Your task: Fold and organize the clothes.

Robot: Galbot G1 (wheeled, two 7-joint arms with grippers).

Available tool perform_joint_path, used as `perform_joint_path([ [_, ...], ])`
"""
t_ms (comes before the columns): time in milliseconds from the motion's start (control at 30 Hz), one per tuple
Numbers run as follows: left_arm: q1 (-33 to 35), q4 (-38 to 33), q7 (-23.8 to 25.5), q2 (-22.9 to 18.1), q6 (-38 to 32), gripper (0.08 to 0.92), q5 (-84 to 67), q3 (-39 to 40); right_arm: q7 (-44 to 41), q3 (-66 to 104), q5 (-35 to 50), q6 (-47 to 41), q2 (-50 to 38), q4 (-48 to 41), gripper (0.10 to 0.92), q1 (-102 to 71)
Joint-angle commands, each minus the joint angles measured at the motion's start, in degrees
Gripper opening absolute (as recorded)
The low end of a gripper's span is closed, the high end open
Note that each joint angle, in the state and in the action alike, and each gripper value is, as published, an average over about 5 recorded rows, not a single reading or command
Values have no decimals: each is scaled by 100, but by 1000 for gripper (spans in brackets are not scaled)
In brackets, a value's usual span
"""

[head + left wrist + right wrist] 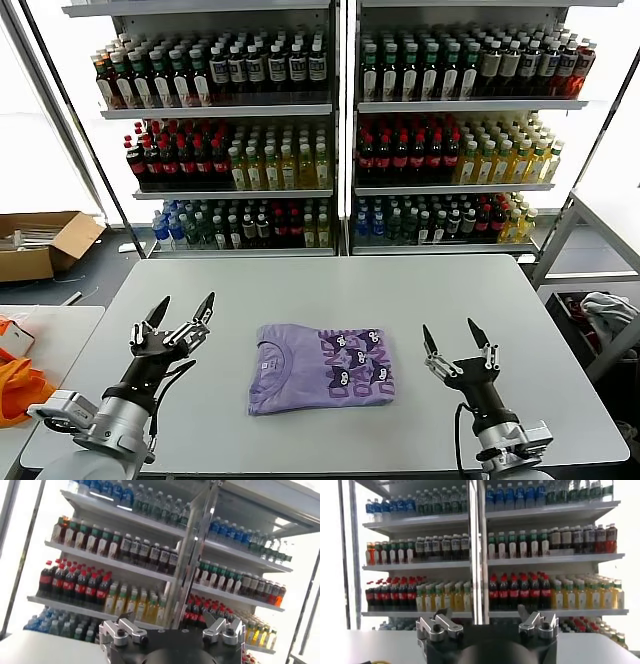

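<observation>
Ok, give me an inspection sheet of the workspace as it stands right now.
Surface: grey table, flat.
Job's things: one lavender T-shirt, folded into a rectangle, print side up, at the table's near middle.
Clutter: nothing seen on the table.
Grippers: left gripper open, raised beside the shirt; right gripper open, on the shirt's other side; neither touches it.
Cables: black cable along the right arm.
Surroundings: drink shelves behind; cardboard box on the floor; orange item on a side table.
</observation>
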Motion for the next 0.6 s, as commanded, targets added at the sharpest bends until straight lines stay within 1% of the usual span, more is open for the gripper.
perform_joint_path([
  [33, 286, 223, 1463, -135, -532, 823, 631, -601, -680, 1233, 67, 421, 92, -269, 823, -451],
  [167, 371, 274, 1640, -137, -600, 822, 649, -751, -749, 1561, 298, 425, 56, -318, 823, -531],
  [333, 317, 323, 1762, -154, -600, 823, 730, -863, -787, 1733, 345, 419, 115, -335, 823, -575],
  [600, 312, 289, 1938, -144, -654, 823, 1058, -899, -815, 1171, 137, 394, 292, -146, 823, -684],
])
